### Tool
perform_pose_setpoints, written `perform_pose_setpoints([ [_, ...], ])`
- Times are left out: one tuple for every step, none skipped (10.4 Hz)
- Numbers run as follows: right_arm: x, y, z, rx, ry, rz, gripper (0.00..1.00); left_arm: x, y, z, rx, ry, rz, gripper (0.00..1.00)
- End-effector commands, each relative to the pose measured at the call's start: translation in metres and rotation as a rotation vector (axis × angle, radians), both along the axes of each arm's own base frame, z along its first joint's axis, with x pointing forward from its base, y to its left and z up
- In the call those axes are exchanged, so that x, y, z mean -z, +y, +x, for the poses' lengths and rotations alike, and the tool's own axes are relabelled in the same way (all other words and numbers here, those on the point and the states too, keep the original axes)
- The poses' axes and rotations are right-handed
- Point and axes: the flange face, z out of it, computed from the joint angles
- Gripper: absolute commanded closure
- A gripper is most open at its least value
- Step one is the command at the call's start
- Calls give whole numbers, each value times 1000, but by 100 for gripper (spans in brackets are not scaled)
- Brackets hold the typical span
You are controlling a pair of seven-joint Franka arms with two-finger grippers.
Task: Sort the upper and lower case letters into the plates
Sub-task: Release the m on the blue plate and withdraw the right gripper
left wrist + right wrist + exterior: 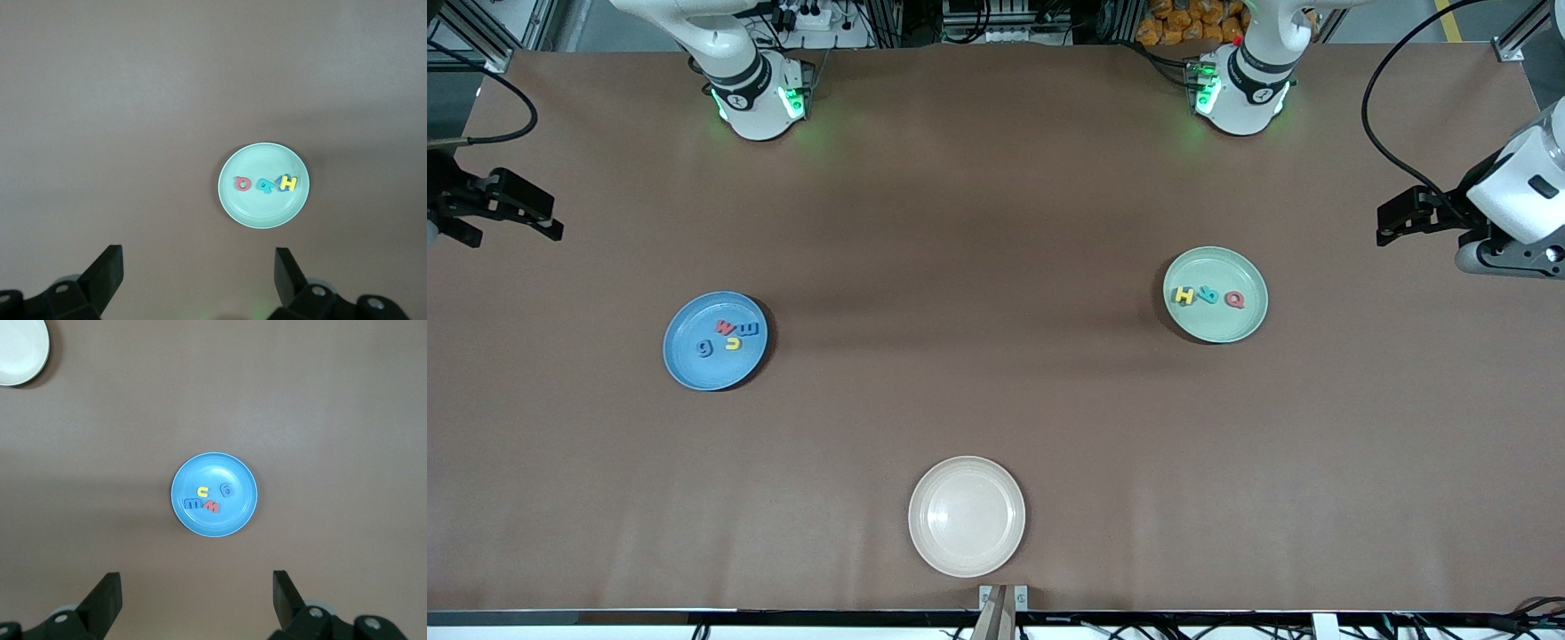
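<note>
The blue plate [694, 369] lies toward the right arm's end and holds several letters: a red one [725, 327], a blue one [749, 331], a yellow one [733, 342] and another blue one [705, 348]. In the pale mint green plate [1218, 324], toward the left arm's end, lie a yellow H [1184, 295], a teal letter [1208, 296] and a red Q [1234, 300]. My left gripper [1383, 224] hangs open and empty over the table's end, high above the mint plate [260, 210]. My right gripper [551, 213] hangs open and empty over its own end, looking down on the blue plate [213, 523].
A cream-white plate [967, 516] with nothing in it lies near the table's front edge, midway between the two ends. It also shows at a corner of the right wrist view as the cream-white plate [17, 350]. Brown table surface lies between the plates.
</note>
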Motion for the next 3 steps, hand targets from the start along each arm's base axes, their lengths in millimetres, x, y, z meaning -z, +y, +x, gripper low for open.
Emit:
perform_pose_setpoints([
  [-10,9,-8,-4,-13,-2,0,-3,4,1,14,-8,-10,0],
  [-5,10,-8,-4,-5,-2,0,0,8,3,8,-1,-13,0],
  [-7,13,-10,-9,-5,-1,0,-1,9,3,7,-3,-16,0],
])
